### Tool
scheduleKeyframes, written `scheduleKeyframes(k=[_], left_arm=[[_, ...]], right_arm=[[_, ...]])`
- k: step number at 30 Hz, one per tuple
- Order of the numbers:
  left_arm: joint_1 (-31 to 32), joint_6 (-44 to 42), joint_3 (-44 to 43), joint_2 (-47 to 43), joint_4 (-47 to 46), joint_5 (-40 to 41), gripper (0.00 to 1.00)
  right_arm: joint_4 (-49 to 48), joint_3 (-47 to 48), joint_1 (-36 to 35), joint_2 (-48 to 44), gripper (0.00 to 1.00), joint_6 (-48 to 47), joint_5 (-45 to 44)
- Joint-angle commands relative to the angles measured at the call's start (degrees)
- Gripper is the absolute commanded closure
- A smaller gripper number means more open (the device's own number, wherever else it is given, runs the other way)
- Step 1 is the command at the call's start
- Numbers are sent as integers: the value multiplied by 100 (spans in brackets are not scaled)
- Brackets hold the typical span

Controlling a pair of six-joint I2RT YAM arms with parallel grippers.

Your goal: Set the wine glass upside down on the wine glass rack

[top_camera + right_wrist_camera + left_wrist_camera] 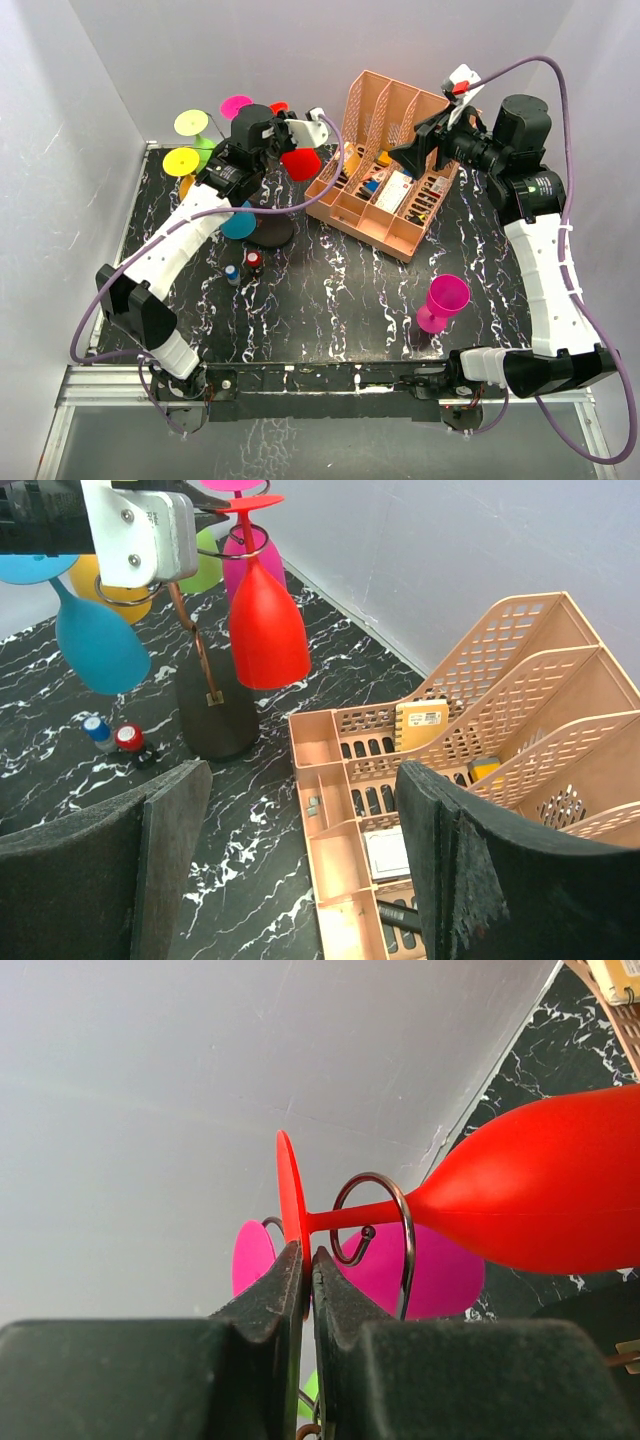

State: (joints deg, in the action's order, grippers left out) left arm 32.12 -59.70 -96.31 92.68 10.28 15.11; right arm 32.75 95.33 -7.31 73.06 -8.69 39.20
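Note:
The red wine glass [300,163] hangs bowl-down, its stem lying in a curled wire loop [405,1230] of the wine glass rack [215,715]. My left gripper [309,1260] is shut on the rim of the glass's flat red foot [290,1195], pinching it edge-on. In the right wrist view the red wine glass [267,630] hangs beside the rack's stem, above its black base. My right gripper [300,780] stands open and empty over the peach organiser, well to the right of the rack [270,232].
Blue [100,645], magenta [420,1275], yellow and green glasses hang on the same rack. A magenta glass [443,302] stands upright at the front right. The peach organiser [385,165] fills the back middle. Two small bottles [242,266] stand near the rack's base.

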Motion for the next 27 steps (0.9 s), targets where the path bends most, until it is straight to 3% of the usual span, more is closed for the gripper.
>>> scheduleKeyframes(k=[1, 27], left_arm=[[11, -35, 50, -43, -156, 264, 94], [15, -94, 389, -379, 48, 334, 80]], right_arm=[[-328, -32, 35, -160, 19, 34, 59], [-372, -125, 80, -176, 18, 43, 76]])
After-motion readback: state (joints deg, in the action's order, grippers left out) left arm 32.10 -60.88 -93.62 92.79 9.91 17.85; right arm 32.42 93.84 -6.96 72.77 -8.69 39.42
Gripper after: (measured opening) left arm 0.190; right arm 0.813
